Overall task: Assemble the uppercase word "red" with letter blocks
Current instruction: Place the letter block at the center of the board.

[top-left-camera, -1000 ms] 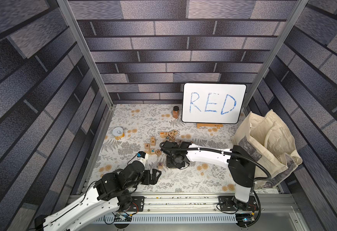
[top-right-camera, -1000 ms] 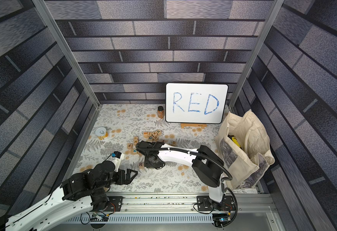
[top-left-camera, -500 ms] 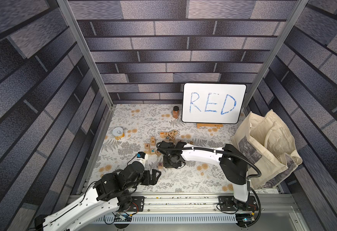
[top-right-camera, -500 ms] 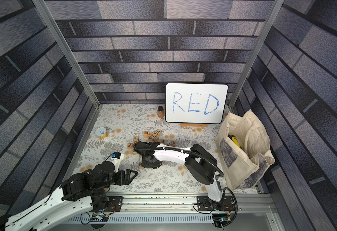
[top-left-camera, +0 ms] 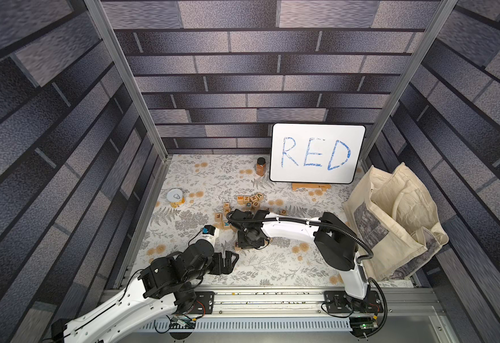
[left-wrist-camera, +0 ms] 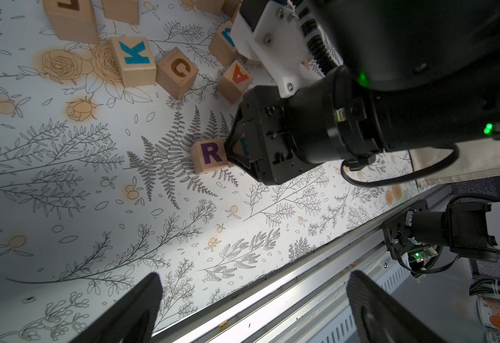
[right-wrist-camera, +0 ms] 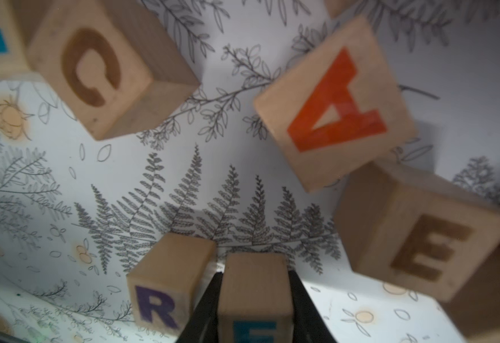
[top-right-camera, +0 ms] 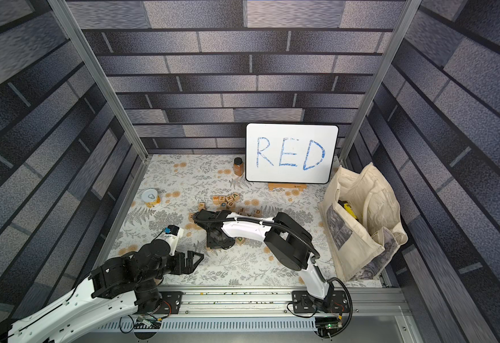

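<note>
My right gripper (right-wrist-camera: 254, 279) is shut on the blue E letter block (right-wrist-camera: 254, 297), gripped by its two sides. The dark-purple R block (right-wrist-camera: 165, 285) stands on the flowered table right beside it, with one black finger (right-wrist-camera: 211, 289) between the two cubes. The left wrist view shows the R block (left-wrist-camera: 210, 154) against the tip of the right gripper (left-wrist-camera: 236, 148). A cube with a greenish letter (top-right-camera: 240, 240) peeks out beside the right arm. My left gripper (left-wrist-camera: 256, 277) is open and empty over the table's front edge, seen low in a top view as the left gripper (top-left-camera: 231, 258).
Loose letter blocks (top-left-camera: 248, 202) lie behind the right gripper, among them a blue K (left-wrist-camera: 136, 56), a brown C (left-wrist-camera: 179, 69) and a red A (left-wrist-camera: 236, 78). A whiteboard (top-left-camera: 317, 154), a jar (top-left-camera: 261, 166), a tin (top-left-camera: 175, 197) and a cloth bag (top-left-camera: 397, 219) stand around.
The right arm has swung left, bringing its gripper over next to the R block. The left arm has not moved.
</note>
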`<state>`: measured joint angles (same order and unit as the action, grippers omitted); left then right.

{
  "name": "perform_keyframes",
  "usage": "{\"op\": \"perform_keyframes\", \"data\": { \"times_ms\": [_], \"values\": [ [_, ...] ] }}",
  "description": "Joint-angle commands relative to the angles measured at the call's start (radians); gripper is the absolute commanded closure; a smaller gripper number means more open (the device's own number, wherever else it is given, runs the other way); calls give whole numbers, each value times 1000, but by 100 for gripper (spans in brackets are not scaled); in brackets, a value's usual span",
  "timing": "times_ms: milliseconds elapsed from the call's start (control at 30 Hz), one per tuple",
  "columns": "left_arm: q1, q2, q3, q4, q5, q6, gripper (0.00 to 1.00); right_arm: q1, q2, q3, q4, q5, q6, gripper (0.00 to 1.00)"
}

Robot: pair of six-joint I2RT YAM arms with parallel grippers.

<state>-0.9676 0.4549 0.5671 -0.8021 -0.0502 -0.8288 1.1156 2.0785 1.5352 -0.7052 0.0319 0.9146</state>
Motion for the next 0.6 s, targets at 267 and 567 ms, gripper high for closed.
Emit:
{"op": "perform_keyframes", "data": {
  "times_ms": [267, 567],
  "values": [
    [-9, -10, -7, -26, -11, -9, 0, 10, 23, 23, -48, 21, -10, 81],
    [-8, -10, -12, -23, -9, -6, 0, 9, 3, 23, -51, 21, 6, 68]
  ]
}}
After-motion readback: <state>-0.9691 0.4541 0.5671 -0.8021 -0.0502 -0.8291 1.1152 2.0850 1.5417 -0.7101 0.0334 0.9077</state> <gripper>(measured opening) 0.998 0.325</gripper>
